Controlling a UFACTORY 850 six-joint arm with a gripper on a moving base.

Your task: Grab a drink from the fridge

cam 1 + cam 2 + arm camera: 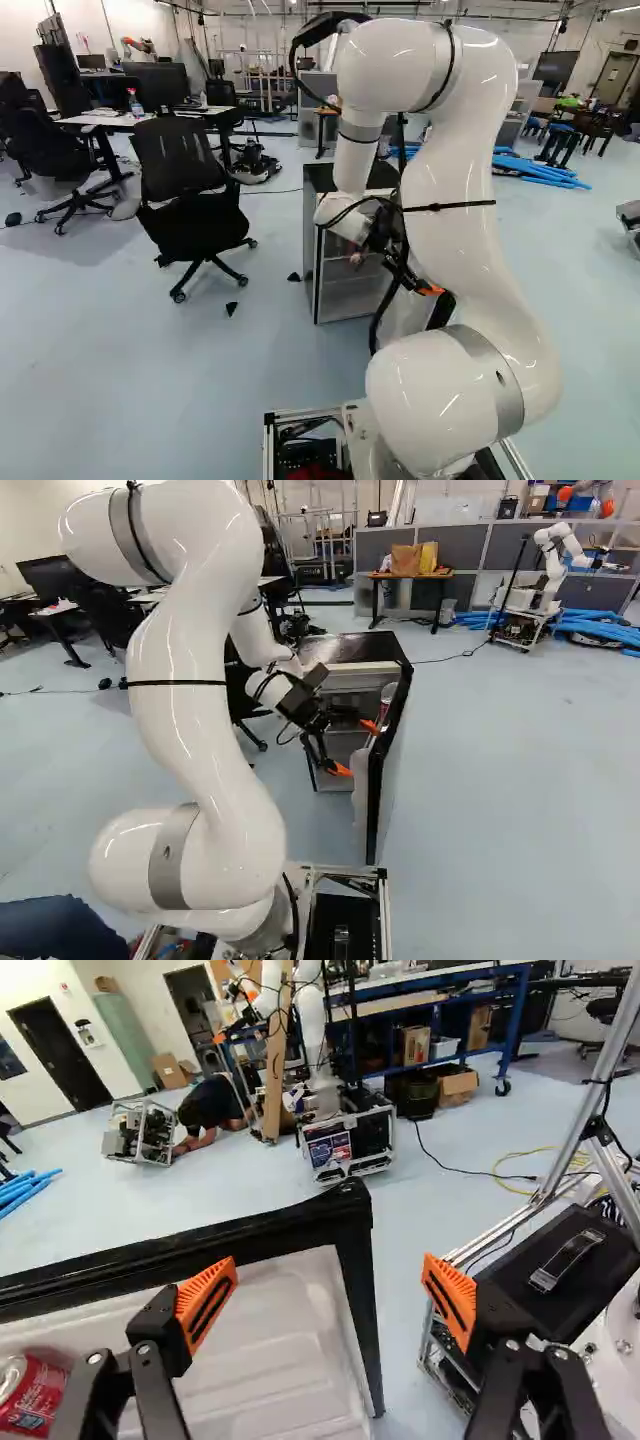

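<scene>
Behind the black two-fingered claw with orange pads [355, 748], a glossy white robot arm [215, 760] curves up from its base and bends forward, the largest figure in the scene. Well apart from the claw, across the pale blue floor, another robot [555, 560], also white, stands on a wheeled stand at the right of the right base view. Just beside the claw is a small black-and-silver fridge [345, 648], its black-framed door with a moulded white lining [290, 1330] standing open. The upper corner of that door lies ahead of the claw, seen in the gap between the fingers. Well off to the claw's side, a black mesh-backed office chair [180, 160] stands on the floor in the left base view. Beyond the finger farther from the lining, a black case with a handle [545, 1270] sits on the metal-framed base. The claw itself is spread wide, its orange pads [208, 1300] facing each other across the gap, gripping nothing; whether either finger touches the door cannot be told. Smallest, the drink, a red can with a silver top [32, 1395], sits against the door's white lining, just beside the nearer finger and outside the gap.
</scene>
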